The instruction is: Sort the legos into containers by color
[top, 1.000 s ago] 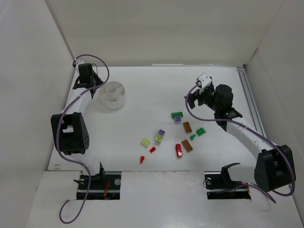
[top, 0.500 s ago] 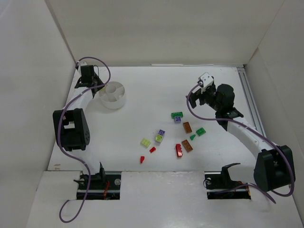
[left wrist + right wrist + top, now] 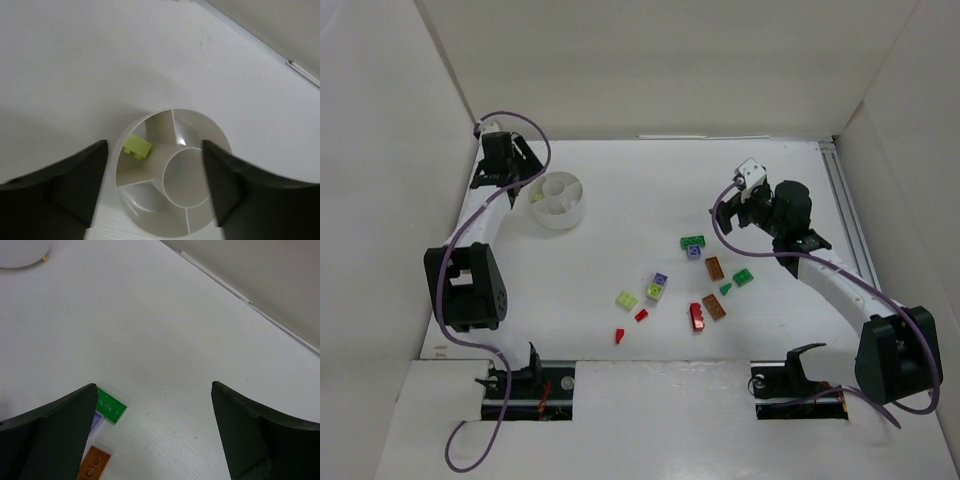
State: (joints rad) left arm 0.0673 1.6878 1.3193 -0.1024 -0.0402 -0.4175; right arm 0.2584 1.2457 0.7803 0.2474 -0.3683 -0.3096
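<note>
Several legos point(image 3: 714, 267) lie well apart from the cup point(image 3: 560, 219).

Your overhead view is bright, evenly lit from above and sharp throughout. The white tabletop point(image 3: 620, 180) and walls nearly merge, and shadows under the arms are faint.

In your left wrist view, the left claw point(image 3: 154, 145) reads dark and out of focus at 4 and 8 o'clock. A small glare spot sits inside the cup point(image 3: 161, 125), with a broad soft shadow at 10 o'clock.

In your right wrist view, the right claw point(image 3: 153, 386) is dark and soft-edged at 5 and 7 o'clock, while the tabletop grain is sharp.
</note>
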